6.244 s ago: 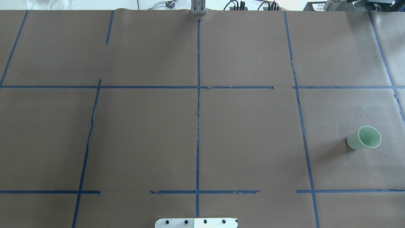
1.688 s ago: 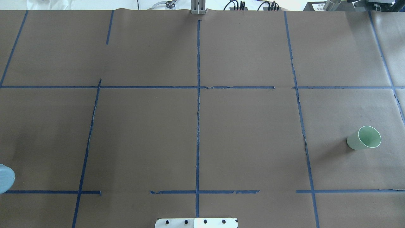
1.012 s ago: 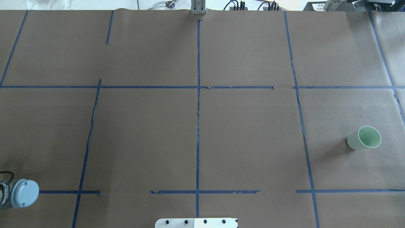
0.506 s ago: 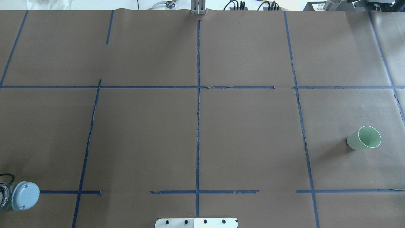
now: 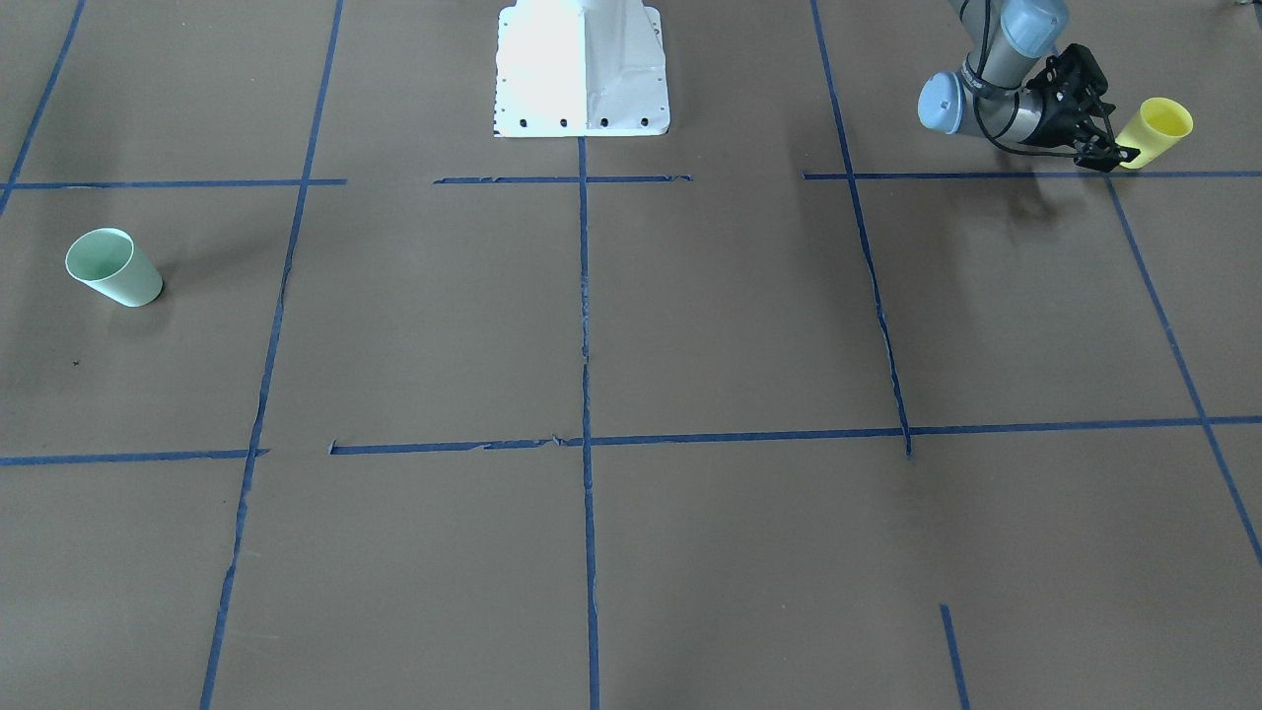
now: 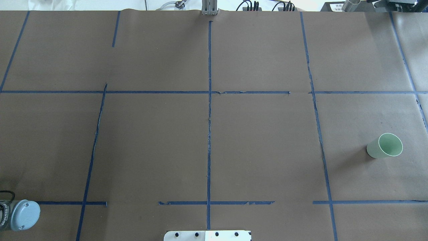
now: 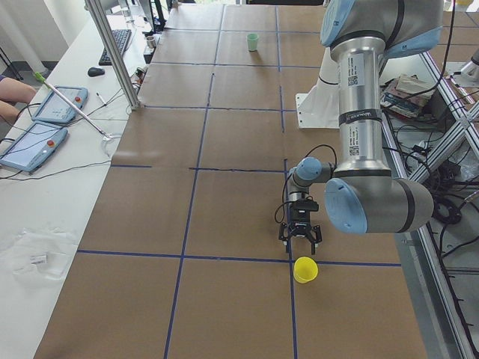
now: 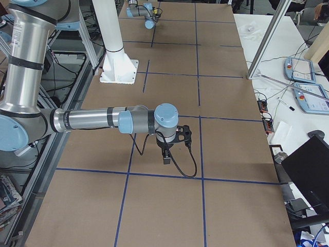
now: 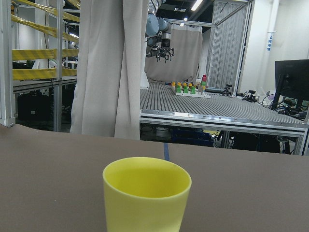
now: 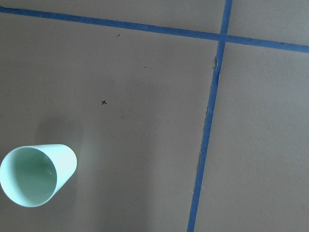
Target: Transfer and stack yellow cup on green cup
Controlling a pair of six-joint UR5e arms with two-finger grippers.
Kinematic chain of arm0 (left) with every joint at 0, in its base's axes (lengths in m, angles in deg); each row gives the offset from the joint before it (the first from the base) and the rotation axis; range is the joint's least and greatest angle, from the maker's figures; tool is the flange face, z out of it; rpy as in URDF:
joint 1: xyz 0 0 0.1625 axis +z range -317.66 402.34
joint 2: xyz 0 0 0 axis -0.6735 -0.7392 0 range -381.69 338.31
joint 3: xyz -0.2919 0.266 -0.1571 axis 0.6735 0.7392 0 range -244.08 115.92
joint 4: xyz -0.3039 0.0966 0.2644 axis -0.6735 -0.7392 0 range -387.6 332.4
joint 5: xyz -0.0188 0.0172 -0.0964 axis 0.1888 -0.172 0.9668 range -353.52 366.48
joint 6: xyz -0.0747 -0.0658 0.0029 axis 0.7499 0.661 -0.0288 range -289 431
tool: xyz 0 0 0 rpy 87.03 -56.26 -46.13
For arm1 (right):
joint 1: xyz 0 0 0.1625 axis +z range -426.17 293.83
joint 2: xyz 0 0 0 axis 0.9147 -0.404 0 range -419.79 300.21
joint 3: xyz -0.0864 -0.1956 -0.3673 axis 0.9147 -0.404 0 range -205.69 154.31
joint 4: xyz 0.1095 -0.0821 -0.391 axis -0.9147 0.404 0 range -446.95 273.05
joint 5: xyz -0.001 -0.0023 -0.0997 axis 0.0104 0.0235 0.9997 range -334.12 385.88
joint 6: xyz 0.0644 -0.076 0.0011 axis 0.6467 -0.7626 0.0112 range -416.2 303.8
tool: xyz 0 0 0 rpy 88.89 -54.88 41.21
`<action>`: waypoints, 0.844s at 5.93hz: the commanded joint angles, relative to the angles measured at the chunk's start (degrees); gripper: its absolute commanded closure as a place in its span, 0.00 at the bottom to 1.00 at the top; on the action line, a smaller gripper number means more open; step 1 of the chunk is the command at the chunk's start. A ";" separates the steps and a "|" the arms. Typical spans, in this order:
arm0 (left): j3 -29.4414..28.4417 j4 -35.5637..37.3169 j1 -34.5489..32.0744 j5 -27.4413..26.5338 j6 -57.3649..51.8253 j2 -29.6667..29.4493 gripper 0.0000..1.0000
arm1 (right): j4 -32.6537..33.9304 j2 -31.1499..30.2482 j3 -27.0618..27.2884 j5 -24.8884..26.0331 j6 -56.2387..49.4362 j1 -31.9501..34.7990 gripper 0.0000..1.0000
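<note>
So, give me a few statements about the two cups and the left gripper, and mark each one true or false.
1. The bright yellow tapered plastic cup stands upright on the table. True.
2. It is stacked in the pale mint-green tapered plastic cup. False: the green cup stands alone at the table's other end.
3. The left gripper is shut on the yellow cup. False: it is open, close beside the cup, not gripping it.
4. The green cup is upright and empty. True.

The right arm (image 8: 97,119) is stretching from the left edge to mid-frame, its tool (image 8: 167,158) pointing down at the surface (image 8: 231,206); the left arm (image 8: 140,10) is showing at upper left.
</note>
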 commanded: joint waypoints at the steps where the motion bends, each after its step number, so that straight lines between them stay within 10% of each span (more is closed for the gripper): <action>1: -4.12 -3.29 0.78 -0.07 0.35 0.26 0.00 | -0.02 0.06 0.09 0.00 0.04 0.00 0.00; 5: -4.41 -5.07 0.95 -0.50 -0.26 3.25 0.00 | -0.02 0.14 0.26 0.00 0.13 0.00 0.00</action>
